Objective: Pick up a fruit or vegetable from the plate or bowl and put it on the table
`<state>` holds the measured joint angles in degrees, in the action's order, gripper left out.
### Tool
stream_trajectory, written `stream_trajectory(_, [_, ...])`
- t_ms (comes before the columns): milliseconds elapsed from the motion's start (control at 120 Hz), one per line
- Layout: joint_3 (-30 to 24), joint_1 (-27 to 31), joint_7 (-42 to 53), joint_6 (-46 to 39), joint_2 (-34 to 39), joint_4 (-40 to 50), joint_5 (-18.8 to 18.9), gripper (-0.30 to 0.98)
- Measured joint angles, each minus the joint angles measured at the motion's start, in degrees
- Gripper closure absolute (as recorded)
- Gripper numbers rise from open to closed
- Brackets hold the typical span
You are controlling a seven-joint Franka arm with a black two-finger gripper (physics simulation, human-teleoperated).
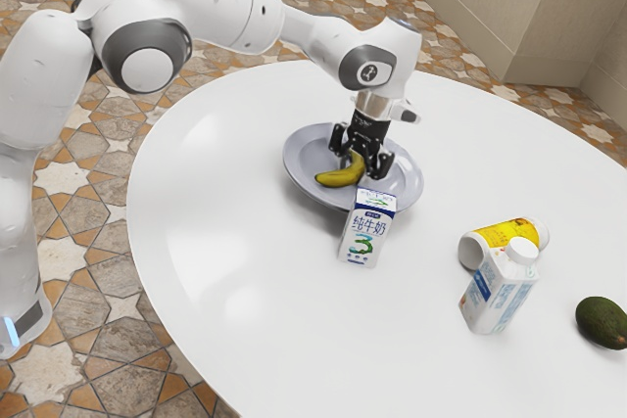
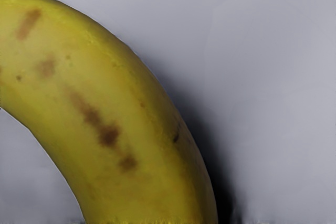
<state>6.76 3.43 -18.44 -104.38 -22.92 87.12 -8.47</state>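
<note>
Needs the round white table (image 1: 225, 320) under everything, presumably as the landing place for the fruit. Reaches over it with the white arm (image 1: 220, 7), bent at the wrist so as to come down on the grey plate (image 1: 302, 165) from above. Calls for care beside the plate's rim, with the near carton (image 1: 367, 232) upright there, easy to knock on the way out. Farther off, toward the exterior view's right, likely only as clutter: the far carton (image 1: 498, 291), upright, with the yellow tub (image 1: 509, 234) on its side just behind. Lying in the plate, curved side out, the banana (image 1: 338, 176), best taken across its thickness, hence the black gripper (image 1: 356, 161) low over one part of it. Beyond the far carton, the avocado (image 1: 602, 323), already on the table, so probably not for picking. Standing apart, one to each side of the banana, the fingers (image 1: 379, 165): open, ready to close before any lift.

By count: one table, one arm, one plate, two cartons, one tub, one banana, one avocado, one gripper with two fingers. To move, by the task, just one fruit: the banana.
</note>
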Motion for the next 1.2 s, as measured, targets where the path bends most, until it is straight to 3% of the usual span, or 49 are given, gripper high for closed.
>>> stream_trajectory(108, [0.0, 0.0, 0.0, 0.0, 0.0, 0.0, -0.1, 0.46])
stream_trajectory(317, [-0.1, -0.1, -0.1, 0.3, 1.5, 0.0, 0.3, 0.50])
stream_trajectory(600, [6.6, 2.7, 0.8, 6.1, 5.0, -9.3, 0.6, 0.51])
stream_trajectory(950, [6.9, 14.6, 2.9, 10.7, -2.2, -15.5, -0.4, 0.52])
stream_trajectory(1167, [6.9, 16.4, 4.0, 11.6, -3.3, -16.5, -0.7, 0.52])
stream_trajectory(1200, [6.9, 16.4, 4.1, 11.7, -3.2, -16.5, -0.7, 0.43])
